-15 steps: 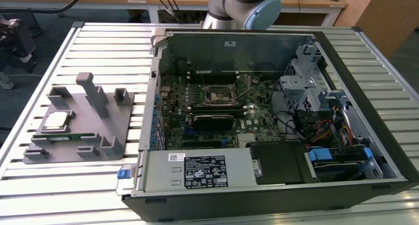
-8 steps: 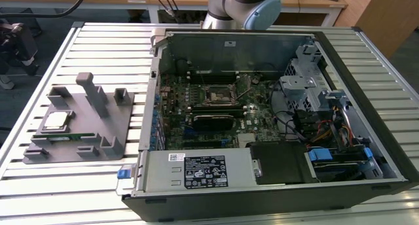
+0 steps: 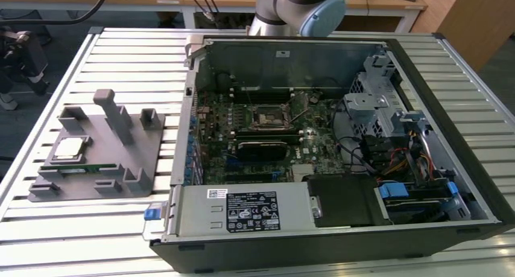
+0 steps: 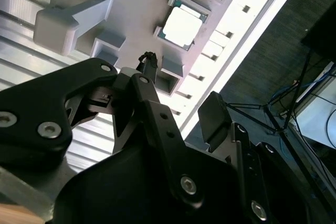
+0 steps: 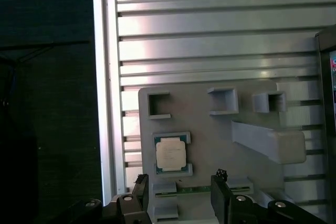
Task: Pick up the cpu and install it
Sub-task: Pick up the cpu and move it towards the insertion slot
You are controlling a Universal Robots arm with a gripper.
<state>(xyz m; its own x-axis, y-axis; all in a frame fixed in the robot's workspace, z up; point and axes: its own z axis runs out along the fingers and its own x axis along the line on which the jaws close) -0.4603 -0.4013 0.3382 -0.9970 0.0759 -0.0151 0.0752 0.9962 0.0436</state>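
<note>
The small flat square cpu with its silver metal top plate and thin tan-green rim (image 3: 69,148) lay flat in a shallow nest on the grey plastic fixture block (image 3: 101,145), which sat on the slatted aluminium tabletop (image 3: 120,54) at the exterior view's left of the open black computer case (image 3: 322,241). In both wrist views the black two-fingered tool (image 5: 179,195) (image 4: 178,98) hung above the fixture with its fingers spread wide and nothing between them, apart from the cpu (image 5: 170,154) (image 4: 182,26) and not touching it. A long narrow green memory stick (image 3: 81,166) rested in a slot just beside the chip. The chip looked light, thin and stiff. Its polished plate was probably slick, and its underside was probably delicate, so it would likely tolerate little squeezing or scraping. The safest hold seemed to be on two opposite edges of the rim. Raised lips of the nest bracketed two sides, so the other two appeared to give the fingers room. The square black socket with a metal frame (image 3: 269,115) sat on the board inside the case, well apart from the chip.
</note>
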